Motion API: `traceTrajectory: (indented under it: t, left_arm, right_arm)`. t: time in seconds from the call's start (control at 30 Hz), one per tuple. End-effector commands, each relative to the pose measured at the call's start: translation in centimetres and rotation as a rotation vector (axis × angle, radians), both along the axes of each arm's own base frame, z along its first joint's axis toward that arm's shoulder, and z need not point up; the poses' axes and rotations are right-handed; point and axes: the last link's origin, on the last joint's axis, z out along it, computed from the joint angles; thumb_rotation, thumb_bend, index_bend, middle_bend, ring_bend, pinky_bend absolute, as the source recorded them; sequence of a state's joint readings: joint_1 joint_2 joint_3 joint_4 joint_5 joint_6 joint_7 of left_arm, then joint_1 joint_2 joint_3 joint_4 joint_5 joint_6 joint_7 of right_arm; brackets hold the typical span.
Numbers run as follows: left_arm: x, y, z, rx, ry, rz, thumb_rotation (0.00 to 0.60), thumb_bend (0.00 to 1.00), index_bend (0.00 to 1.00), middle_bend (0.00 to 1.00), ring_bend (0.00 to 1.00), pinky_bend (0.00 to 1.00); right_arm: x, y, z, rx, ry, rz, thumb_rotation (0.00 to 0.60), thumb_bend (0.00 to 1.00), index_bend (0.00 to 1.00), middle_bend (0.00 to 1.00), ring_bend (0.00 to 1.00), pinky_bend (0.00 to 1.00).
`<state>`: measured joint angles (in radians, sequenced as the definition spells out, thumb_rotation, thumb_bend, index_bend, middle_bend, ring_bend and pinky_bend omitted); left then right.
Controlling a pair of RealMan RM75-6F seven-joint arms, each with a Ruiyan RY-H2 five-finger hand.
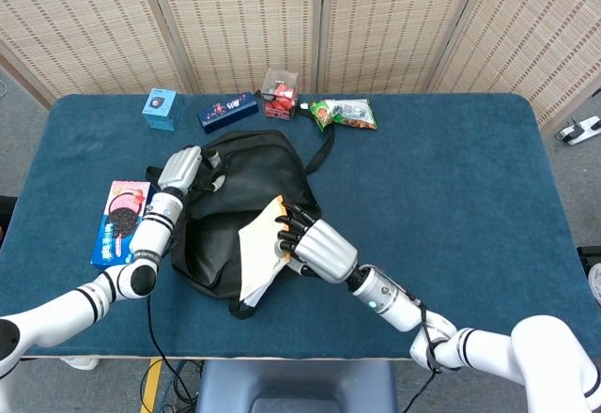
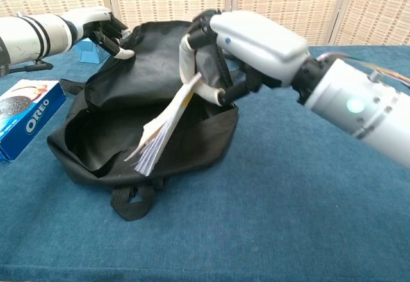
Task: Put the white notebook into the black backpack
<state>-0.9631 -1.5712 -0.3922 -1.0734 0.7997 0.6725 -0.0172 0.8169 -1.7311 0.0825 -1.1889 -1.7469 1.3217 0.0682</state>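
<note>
Right hand (image 2: 246,41) clamps the notebook (image 2: 163,128) over the backpack (image 1: 235,211) mouth — pages fanned, tilted down. Left hand (image 1: 183,171) pinches the backpack's upper flap — behind the notebook.

left hand (image 1: 184,171) sits curled with its fingers gripping the backpack's (image 1: 246,164) top edge, forearm stretched along the table; right hand (image 1: 315,247) reaches in low, fingers pinching the notebook (image 1: 257,258)
</note>
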Motion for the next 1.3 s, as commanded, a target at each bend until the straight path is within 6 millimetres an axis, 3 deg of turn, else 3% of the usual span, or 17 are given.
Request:
traceTrajectory:
  t: [0.03,0.37,0.6,1.0,1.3]
  left_arm:
    - [-0.1,-0.1,0.2,0.002,-0.002,0.0,0.6,0.55,0.84,0.48,0.39,0.13]
    - [-0.3,-0.3,0.5,0.0,-0.005,0.001,0.6,0.55,0.84,0.48,0.39,0.13]
    - [-0.5,-0.5,0.9,-0.002,-0.006,0.005,0.6,0.55,0.84,0.47,0.39,0.13]
    - [-0.4,-1.0,1.5,-0.016,-0.004,0.005,0.6,0.55,0.84,0.47,0.39,0.13]
    - [-0.2,-0.9,1.8,-0.03,-0.009,0.011,0.6,0.55,0.84,0.47,0.39,0.13]
  right_arm:
    - [-1.3,1.0,-0.1,0.014,0.014,-0.016,0.6,0.37,0.77,0.49,0.22,0.08]
    - [-2.9,3.6,-1.0,0.067,0.012,-0.069,0.6,0.37,0.77,0.49,0.22,0.08]
    - [-3.1,1.2,-2.1,0.033,0.084,-0.081,0.6,0.37,0.77,0.49,0.22,0.08]
    - [-0.7,-3.2,-4.6,-0.01,0.136,-0.082,0.6,0.36,0.77,0.49,0.22,0.07]
    - [0.5,-4.6,-6.6,-0.063,0.209,-0.058,0.6,0.35,0.77,0.45,0.2,0.01]
